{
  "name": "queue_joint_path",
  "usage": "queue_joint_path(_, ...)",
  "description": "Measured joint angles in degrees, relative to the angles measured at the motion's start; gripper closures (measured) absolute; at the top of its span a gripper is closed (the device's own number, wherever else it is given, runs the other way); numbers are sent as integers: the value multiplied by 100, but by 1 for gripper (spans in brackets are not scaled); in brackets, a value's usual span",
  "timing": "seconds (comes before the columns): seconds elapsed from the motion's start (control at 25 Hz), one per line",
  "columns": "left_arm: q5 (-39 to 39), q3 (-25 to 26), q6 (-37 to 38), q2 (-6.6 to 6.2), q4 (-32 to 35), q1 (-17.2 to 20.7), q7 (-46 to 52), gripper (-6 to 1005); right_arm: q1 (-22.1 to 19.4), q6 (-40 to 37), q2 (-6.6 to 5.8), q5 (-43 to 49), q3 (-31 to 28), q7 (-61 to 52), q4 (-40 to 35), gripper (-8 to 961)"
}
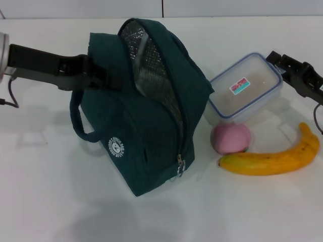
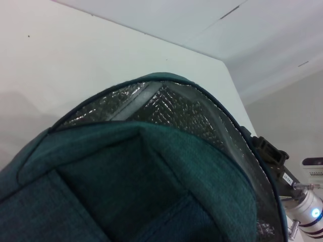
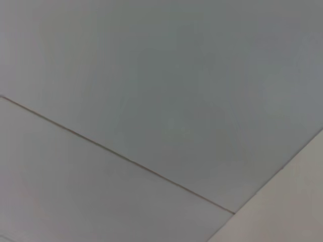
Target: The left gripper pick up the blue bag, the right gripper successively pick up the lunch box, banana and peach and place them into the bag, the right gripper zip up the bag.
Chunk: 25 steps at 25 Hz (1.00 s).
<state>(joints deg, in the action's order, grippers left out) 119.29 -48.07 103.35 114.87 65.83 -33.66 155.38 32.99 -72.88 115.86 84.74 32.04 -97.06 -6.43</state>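
The blue bag [image 1: 151, 126] leans in the middle of the table, zipper undone, its silver lining showing. My left gripper [image 1: 107, 78] reaches in from the left and is shut on the bag's upper left side; one loop handle hangs below it. The left wrist view looks down over the bag's open mouth [image 2: 166, 108]. The lunch box [image 1: 247, 85] lies right of the bag, with the peach [image 1: 230, 137] in front of it and the banana [image 1: 272, 161] beside the peach. My right gripper [image 1: 276, 57] hovers at the lunch box's far right corner.
The white table [image 1: 50, 191] stretches to the front and left of the bag. The right wrist view shows only a pale surface with a seam [image 3: 121, 159]. The right arm [image 2: 308, 212] shows beyond the bag in the left wrist view.
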Motion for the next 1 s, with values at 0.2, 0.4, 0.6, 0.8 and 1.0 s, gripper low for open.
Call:
queue_joint_path(0.2, 0, 0, 0, -7, -39, -2, -25, 964, -7, -17, -1, -93, 3, -28, 38, 538)
queue_joint_path(0.4, 2, 0, 0, -26, -204, -57, -61, 964, -9, -34, -2, -95, 4, -30, 38, 692)
queue_joint_path(0.6, 6, 0, 0, -34, -252, -75, -89, 964, -4, -54, -2, -97, 4, -33, 38, 709)
queue_joint_path(0.8, 7, 0, 0, -36, -255, -78, -100, 964, -3, -103, -2, -105, 4, -36, 37, 727)
queue_joint_path(1.0, 7, 0, 0, -36, -255, -79, -103, 964, -3, -117, -2, -108, 20, -41, 34, 735)
